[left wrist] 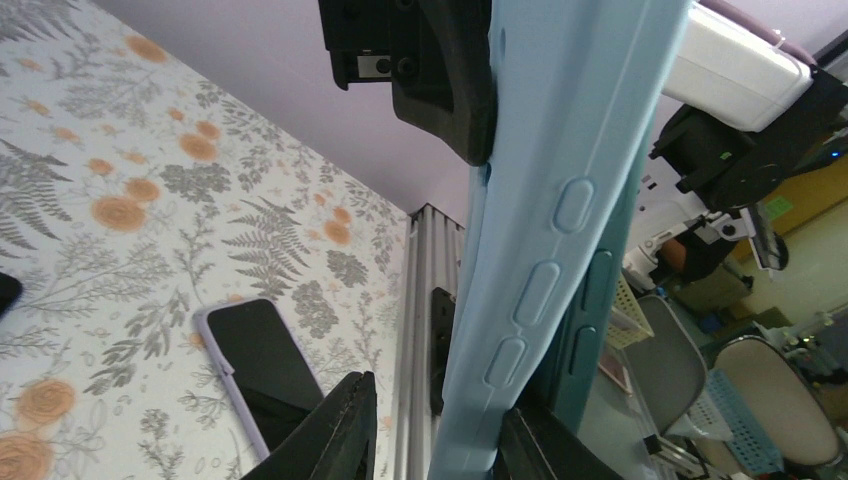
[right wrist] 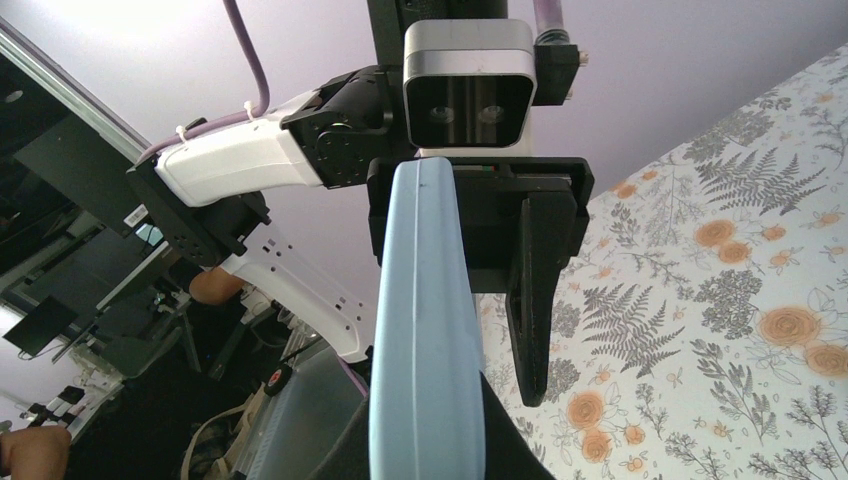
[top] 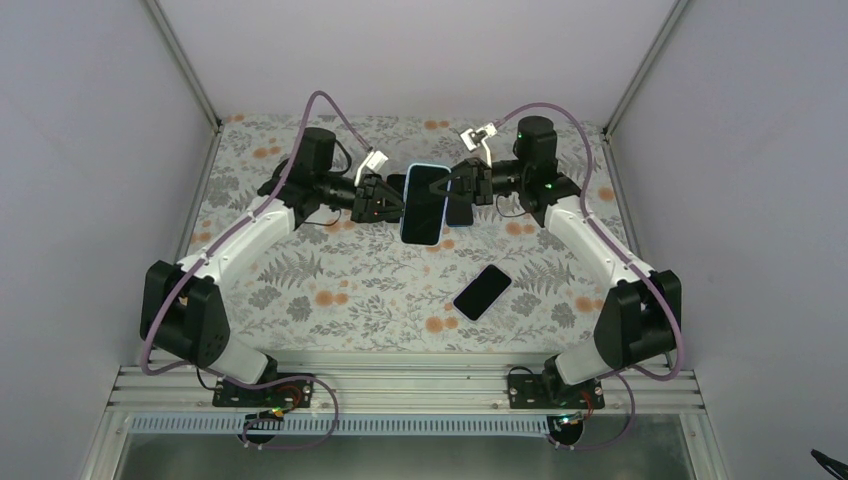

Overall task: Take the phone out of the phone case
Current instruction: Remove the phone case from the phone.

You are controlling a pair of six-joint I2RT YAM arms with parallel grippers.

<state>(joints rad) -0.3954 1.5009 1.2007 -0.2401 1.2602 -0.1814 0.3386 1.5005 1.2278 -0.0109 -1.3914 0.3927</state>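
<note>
The phone (top: 424, 205), dark screen up, sits in a light blue phone case (top: 428, 167) held in the air over the far middle of the table. My right gripper (top: 457, 196) is shut on the case's right side; in the right wrist view the case's edge (right wrist: 425, 330) fills the space between my right gripper's (right wrist: 425, 425) fingers. My left gripper (top: 386, 204) is at the case's left side. In the left wrist view the case's buttoned edge (left wrist: 545, 240) touches one finger of my left gripper (left wrist: 435, 400), with a gap to the other. A darker teal edge (left wrist: 595, 290) shows behind the case.
A second phone (top: 482, 292) in a lilac case lies screen up on the floral tablecloth (top: 330, 290), nearer the right arm's base; it also shows in the left wrist view as a dark phone (left wrist: 255, 360). Grey walls close the table's sides and back.
</note>
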